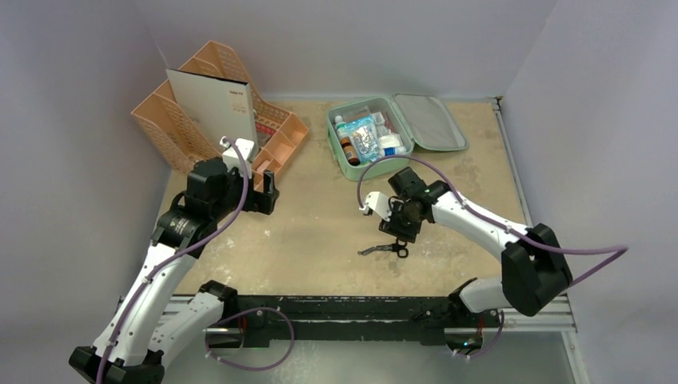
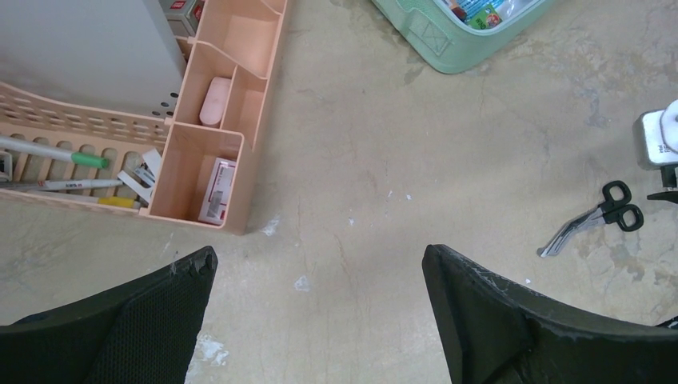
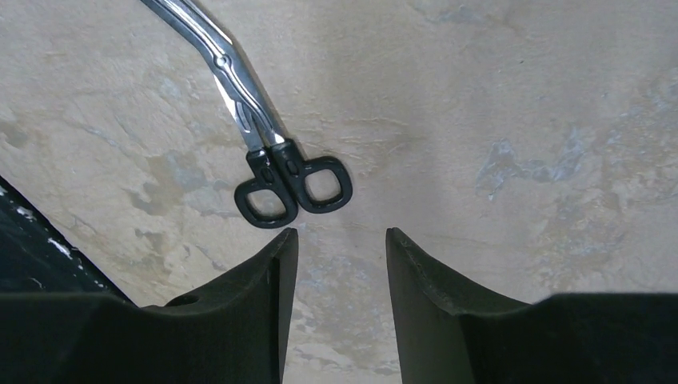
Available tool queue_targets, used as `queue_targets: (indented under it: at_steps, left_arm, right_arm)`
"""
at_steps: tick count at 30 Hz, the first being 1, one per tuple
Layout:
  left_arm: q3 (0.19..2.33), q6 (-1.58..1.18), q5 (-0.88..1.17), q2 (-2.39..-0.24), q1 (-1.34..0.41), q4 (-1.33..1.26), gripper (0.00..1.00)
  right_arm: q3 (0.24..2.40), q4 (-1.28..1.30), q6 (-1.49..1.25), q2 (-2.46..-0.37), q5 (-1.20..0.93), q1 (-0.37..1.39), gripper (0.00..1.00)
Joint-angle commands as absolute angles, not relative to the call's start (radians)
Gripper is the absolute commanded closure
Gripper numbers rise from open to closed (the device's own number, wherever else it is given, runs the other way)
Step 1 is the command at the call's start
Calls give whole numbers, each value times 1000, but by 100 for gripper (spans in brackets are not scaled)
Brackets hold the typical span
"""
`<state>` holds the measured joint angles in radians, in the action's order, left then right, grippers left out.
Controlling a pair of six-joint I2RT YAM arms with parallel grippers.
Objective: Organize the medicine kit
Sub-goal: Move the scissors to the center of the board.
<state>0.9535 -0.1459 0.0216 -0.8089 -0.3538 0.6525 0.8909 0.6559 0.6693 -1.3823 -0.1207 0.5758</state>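
1. The kit (image 2: 436,40) lies open at the far side of the table (image 1: 320,240), a little right of the middle. Its grey-lined lid (image 1: 430,122) is folded out flat to the right.
2. Inside the kit I see small bottles and packets close together; I cannot read what they are.
3. The scissors (image 1: 385,250) lie flat on the table, nearer to the arms than the kit and well apart from it. The black handles point right and the metal blades point left.
4. The right gripper (image 3: 340,240) hangs just above the table, right at the scissors' handles. Its jaws stand partly apart, with only bare table between them. The handles are just in front of the fingertips and nothing is held.
5. The left gripper (image 2: 320,256) is in the air, near the corner of the organizer (image 1: 160,132). Its jaws are wide apart and hold nothing.
6. The organizer stands at the far left. A white board (image 1: 212,104) leans in it, and a small box (image 2: 217,188) lies in one front compartment.
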Motion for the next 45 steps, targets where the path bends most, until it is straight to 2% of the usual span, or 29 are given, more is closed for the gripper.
queue_targets:
  at_steps: [1,16,23,26,32,37,41,45]
  left_arm:
    - [942,-147,3,-779,-350,625,0]
    - [947,-160,-28,-787,-350,620,0]
    - [935,-222,-93,-777,-350,605,1]
    - [931,-246,-110,-771,-350,602,3]
    - [939,-280,-78,-772,-350,613,8]
    - [943,-362,-40,-765,-350,624,14]
    - [934,-458,86,-754,-350,610,20]
    - [931,-501,106,-752,-350,635,21]
  right_arm:
    - [872,718,713,-1404,-87,587,53]
    - [859,632,718,-1512,-56,672,49]
    - [885,597,681,-1584,-77,716,52]
    - [887,569,668,-1611,-87,736,54]
    - [908,460,568,-1624,-145,761,66]
    - [940,402,490,-1668,-137,799,68]
    - [1003,406,439,-1717,-126,800,67]
    - [1083,397,402,-1753,-142,814,67]
